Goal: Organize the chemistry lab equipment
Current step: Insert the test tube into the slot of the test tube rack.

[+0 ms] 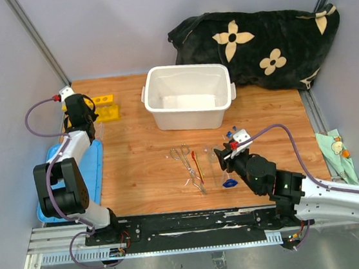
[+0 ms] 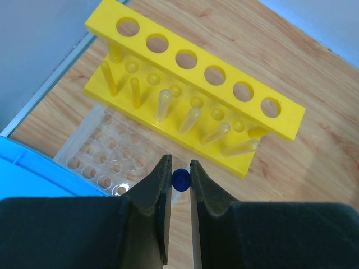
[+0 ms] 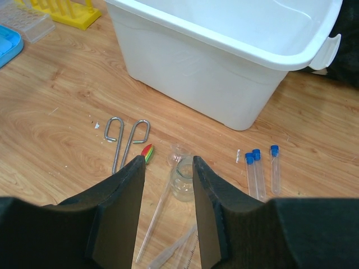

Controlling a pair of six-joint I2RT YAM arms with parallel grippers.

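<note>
Gripping a blue-capped tube [image 2: 180, 180], left pincer [image 2: 179, 163] hangs by yellow rack [image 2: 224, 89]

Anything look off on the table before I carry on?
No spill or breakage visible. Three blue-capped tubes lie flat beside the bin, far from the rack. Tweezers and a glass rod lie loose too.

Left end effector [image 2: 179, 163] pinches a blue-capped tube [image 2: 180, 180]; right end effector [image 3: 166, 163] hangs above the table, jaws apart
</note>
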